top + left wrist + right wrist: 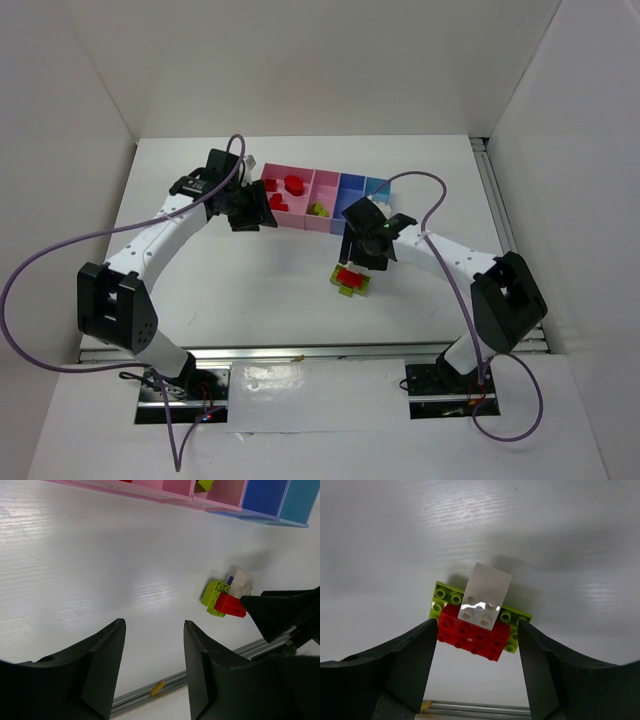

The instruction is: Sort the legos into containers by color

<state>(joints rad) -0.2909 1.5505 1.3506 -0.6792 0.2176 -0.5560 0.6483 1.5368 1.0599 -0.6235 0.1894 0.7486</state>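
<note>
Most of the containers (260,497) beyond the left-wrist view's top edge.

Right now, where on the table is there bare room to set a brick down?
Free: the table between the left arm and the stacked legos, in front of the containers. Crowded: around that stack, under the open right gripper, and by the wide pink bin's left end, near the left gripper.

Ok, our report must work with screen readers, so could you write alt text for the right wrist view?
A small stack of legos, a white piece and a red brick on a yellow-green plate, sits on the white table between the right arm's two open dark fingers. They flank it without visibly touching it.
</note>
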